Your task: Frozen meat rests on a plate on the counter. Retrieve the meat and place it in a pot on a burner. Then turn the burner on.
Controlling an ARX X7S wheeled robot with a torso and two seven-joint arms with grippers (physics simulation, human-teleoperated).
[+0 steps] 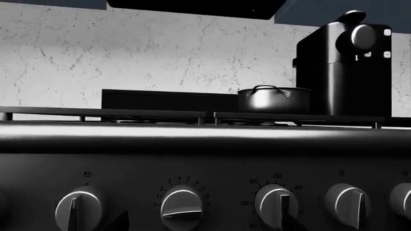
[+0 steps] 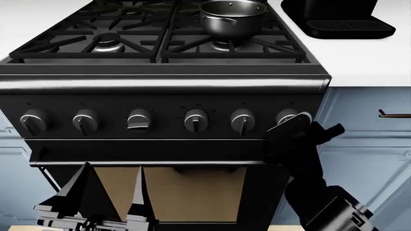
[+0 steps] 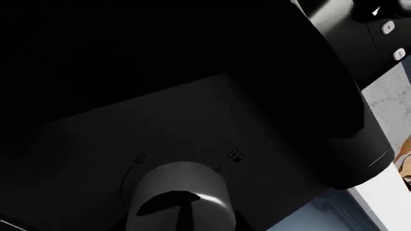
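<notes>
Head view: right gripper [image 2: 297, 121] is up at the rightmost knob [image 2: 287, 117] on the stove front [image 2: 160, 103], covering part of it. Right fingers: cannot tell if they grip the knob or how wide they stand; right wrist view only shows that knob [image 3: 176, 195] very close, dark finger shapes at its sides. Left gripper [image 2: 106, 190] hangs low before the oven door, fingers apart, holding nothing.

Pot [image 2: 232, 18] sits on the front right burner, near the coffee machine [image 2: 340, 17] on the counter [image 2: 378, 53]. Left wrist view also shows the pot [image 1: 274, 98] on the grate. Pot interior is not readable, so meat cannot be confirmed inside; no meat or plate visible anywhere.

Progress guess: the meat stage is probably done, the burner step is underway. No flame seen. Left: turn the knob, check it is the right 1 for that burner.
</notes>
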